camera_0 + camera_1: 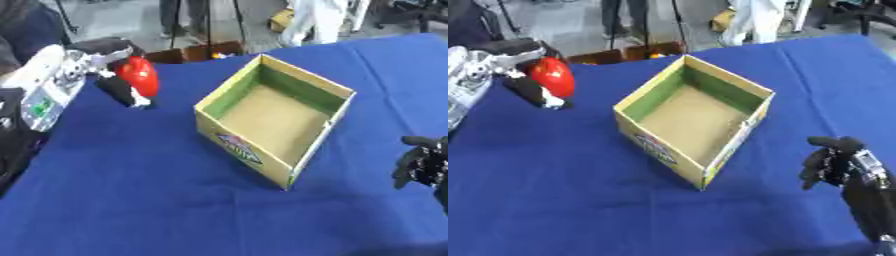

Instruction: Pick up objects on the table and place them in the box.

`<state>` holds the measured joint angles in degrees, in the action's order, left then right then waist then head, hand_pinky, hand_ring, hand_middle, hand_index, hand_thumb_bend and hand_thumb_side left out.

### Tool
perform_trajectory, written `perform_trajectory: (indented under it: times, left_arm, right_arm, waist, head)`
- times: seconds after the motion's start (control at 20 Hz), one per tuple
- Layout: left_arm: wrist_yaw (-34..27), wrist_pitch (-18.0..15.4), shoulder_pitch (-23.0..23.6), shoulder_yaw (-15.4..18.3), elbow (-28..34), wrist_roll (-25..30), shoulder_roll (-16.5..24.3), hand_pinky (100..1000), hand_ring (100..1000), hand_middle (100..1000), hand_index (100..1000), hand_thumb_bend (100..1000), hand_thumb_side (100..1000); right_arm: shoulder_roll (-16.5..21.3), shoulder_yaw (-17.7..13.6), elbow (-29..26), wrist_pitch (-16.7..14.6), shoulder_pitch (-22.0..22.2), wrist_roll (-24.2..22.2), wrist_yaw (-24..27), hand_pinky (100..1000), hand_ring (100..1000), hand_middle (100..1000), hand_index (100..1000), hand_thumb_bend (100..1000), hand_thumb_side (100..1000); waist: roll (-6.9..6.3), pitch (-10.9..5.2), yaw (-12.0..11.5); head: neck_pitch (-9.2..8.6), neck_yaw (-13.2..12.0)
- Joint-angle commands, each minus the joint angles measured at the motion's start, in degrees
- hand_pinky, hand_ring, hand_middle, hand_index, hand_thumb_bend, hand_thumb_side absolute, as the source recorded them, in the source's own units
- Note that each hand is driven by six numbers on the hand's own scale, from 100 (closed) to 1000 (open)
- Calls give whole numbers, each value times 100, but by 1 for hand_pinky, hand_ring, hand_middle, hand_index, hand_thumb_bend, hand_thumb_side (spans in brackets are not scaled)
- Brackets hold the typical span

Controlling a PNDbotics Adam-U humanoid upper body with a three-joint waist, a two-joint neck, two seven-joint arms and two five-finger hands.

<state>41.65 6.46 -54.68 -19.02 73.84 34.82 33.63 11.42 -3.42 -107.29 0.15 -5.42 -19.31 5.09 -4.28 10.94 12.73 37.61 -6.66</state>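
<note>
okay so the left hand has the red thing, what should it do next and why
Probably carry it rightward until it hangs over the open box. The left hand has its fingers round the red object, raised just over the blue table at the box's left, not yet above it. The box looks empty. The right hand rests idle, fingers curled, at the lower right.

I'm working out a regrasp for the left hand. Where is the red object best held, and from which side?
Judging by these views, round its wide middle, coming from its left. The red object is smooth and rounded, and the left hand already wraps that side, leaving the side facing the box free for release.
</note>
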Motion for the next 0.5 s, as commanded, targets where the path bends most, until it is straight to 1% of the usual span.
perform_trajectory:
  times: [0.05,0.3,0.5]
  left_arm:
    - [267,-124,-404,-24,-204,32,-379,370,380,462,645,164,357]
    - [843,-264,-787,82,-890,-232,-1080,372,382,464,647,161,356]
    - [1186,-343,-791,195,-1465,-553,-1486,371,380,463,645,176,356]
  right_arm:
    - [154,92,-42,2,-95,-110,5,436,512,516,798,100,1000]
    - [198,275,-49,27,-222,-312,69,437,513,517,798,100,1000]
    - [206,360,-64,43,-315,-419,116,437,513,517,798,100,1000]
  waist:
    - [-14,-61,101]
    - [-131,10,496]
    - [-192,81,757]
  head:
    - [-114,-135]
    - [-213,-330]
    - [-298,-432]
